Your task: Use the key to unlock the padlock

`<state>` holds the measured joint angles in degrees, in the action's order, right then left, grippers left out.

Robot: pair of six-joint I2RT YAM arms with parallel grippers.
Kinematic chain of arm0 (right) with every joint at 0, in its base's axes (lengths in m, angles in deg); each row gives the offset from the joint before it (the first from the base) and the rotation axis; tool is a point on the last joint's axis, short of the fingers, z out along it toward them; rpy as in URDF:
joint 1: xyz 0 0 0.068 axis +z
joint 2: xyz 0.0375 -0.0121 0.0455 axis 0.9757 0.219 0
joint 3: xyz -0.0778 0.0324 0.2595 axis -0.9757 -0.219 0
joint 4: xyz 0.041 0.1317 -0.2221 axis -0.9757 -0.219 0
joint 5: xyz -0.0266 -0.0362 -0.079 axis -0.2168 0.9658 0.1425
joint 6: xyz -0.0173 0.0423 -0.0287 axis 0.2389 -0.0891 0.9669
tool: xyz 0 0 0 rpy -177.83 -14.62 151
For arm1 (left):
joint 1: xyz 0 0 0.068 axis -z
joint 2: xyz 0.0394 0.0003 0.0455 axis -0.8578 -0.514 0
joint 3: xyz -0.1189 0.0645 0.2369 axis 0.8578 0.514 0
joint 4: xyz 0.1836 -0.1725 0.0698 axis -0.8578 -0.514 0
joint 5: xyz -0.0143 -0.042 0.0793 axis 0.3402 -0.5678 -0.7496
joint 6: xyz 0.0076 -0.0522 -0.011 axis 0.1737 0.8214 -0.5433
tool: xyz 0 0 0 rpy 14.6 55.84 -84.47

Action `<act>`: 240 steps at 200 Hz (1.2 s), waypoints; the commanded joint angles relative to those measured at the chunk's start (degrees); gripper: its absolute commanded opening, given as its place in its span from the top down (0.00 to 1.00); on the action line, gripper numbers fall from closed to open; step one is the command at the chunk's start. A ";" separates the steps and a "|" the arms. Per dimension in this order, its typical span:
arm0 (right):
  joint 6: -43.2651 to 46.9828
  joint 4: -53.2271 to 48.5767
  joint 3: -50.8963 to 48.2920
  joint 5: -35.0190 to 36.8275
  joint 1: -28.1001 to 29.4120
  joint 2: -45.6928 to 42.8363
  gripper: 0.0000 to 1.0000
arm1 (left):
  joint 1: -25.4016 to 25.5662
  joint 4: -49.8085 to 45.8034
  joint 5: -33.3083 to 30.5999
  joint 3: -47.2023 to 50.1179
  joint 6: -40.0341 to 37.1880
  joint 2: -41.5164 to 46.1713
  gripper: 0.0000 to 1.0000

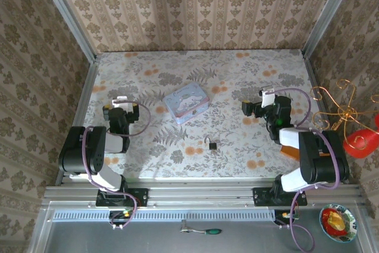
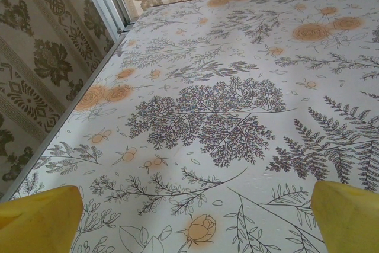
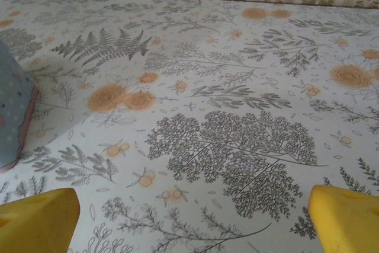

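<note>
A small black square-bodied padlock (image 1: pixel 211 144) with a thin metal shackle lies on the floral-printed surface (image 1: pixel 154 146), between the two arms and towards the near edge. Just beyond it, and apart from it, sits a light blue rectangular tin (image 1: pixel 186 103) with a cartoon on its lid. The lid is shut, so what is inside cannot be told. The tin's side also shows at the left edge of the right wrist view.

The left arm's jaws stand wide apart and hold nothing; their yellow fingertips (image 2: pixel 38 217) sit in the lower corners of the wrist view with bare surface between them. The right arm's jaws are spread just as wide, their own yellow tips (image 3: pixel 35 220) apart over bare surface, gripping nothing.

Off the surface at the near right, a round bowl (image 1: pixel 350 230) holds something yellow and red. A green-handled tool (image 1: pixel 208 231) lies in the grey trough (image 1: pixel 77 238) before the arm bases.
</note>
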<state>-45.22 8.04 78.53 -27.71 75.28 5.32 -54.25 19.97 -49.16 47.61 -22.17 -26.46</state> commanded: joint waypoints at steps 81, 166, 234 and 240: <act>-4.28 6.08 -2.27 16.31 2.15 2.63 0.00 | -0.25 -1.63 0.06 -2.00 1.33 0.54 0.00; -4.28 6.39 -2.29 16.33 2.18 2.73 0.00 | -0.34 -1.89 0.22 -2.20 1.33 0.54 0.00; -4.30 6.23 -2.17 16.25 2.15 2.79 0.00 | -0.34 -1.87 0.20 -2.13 1.33 0.53 0.00; -4.28 6.32 -2.25 16.33 2.15 2.75 0.00 | -0.34 -1.89 0.18 -2.13 1.32 0.54 0.00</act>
<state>-49.31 12.71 76.28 -12.69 77.25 8.01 -54.29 18.07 -49.16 46.51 -21.77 -26.43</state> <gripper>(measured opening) 0.999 0.999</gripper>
